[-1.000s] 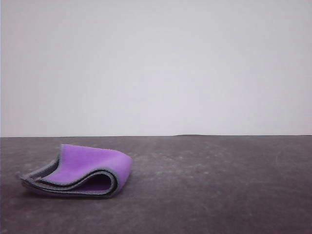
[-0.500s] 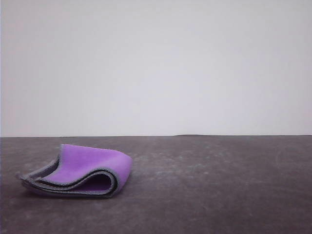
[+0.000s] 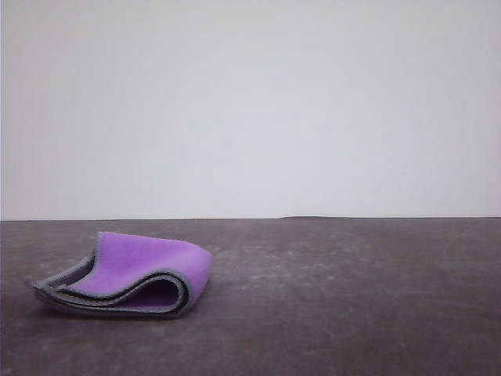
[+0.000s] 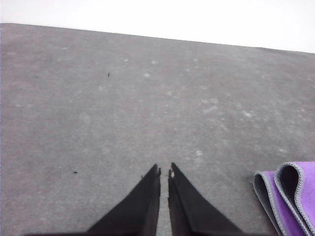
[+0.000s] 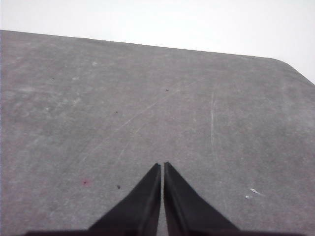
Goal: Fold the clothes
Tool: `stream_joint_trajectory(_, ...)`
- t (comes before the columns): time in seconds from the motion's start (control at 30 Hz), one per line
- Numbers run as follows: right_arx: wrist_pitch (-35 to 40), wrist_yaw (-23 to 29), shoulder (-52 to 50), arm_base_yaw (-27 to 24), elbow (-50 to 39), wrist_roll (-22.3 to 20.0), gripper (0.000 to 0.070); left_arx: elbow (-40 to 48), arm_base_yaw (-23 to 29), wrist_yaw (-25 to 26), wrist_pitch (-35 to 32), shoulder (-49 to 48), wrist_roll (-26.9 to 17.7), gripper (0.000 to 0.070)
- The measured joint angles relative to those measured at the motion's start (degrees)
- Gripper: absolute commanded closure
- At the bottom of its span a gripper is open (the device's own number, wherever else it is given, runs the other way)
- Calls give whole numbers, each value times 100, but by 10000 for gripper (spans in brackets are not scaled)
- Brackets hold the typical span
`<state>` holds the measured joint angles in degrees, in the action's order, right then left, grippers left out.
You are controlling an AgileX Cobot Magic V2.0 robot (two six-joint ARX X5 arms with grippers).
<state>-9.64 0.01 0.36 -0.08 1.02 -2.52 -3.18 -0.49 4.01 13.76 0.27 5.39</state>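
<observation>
Front view: folded cloth lies alone on left of table

Front view shows the cloth [image 3: 129, 274] lying on the dark grey table [image 3: 352, 298], toward the left side and near the front. It is folded over on itself into a loose bundle, purple face up and outward, with dark grey layers stacked along the near side. Light-grey stitched edge runs along those layers. The fold at the right end stays puffed, leaving a small dark gap inside. Nothing touches the cloth. A plain pale wall [image 3: 250, 110] sits behind the table.

Left wrist view: left gripper [image 4: 164, 171] hangs over bare table, black fingers closed almost together with only a thin slit between the tips, holding nothing. A corner of the cloth [image 4: 290, 196] shows off to one side of the fingers, apart from them, purple face and grey stitched edges visible in two layers.

Right wrist view: right gripper [image 5: 162, 165] is over bare table too, fingers pressed nearly tip to tip, nothing between them. Tabletop there has faint pale scratches [image 5: 212, 123] and a small reddish spot [image 5: 85, 182].
</observation>
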Motion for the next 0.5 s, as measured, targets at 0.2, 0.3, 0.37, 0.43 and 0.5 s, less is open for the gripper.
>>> stream_joint_trajectory(0.2, 1, 0, 0, 0, 0, 0, 698, 0, 0, 0, 0, 0, 0, 683)
stream_joint_trajectory(0.3, 0, 0, 0, 0, 0, 0, 698, 0, 0, 0, 0, 0, 0, 683)
stream_joint_trajectory(0.37, 1, 0, 0, 0, 0, 0, 698, 0, 0, 0, 0, 0, 0, 683)
stream_joint_trajectory(0.43, -1, 0, 0, 0, 0, 0, 698, 0, 0, 0, 0, 0, 0, 683)
stream_joint_trajectory(0.5, 1, 0, 0, 0, 0, 0, 698, 0, 0, 0, 0, 0, 0, 683)
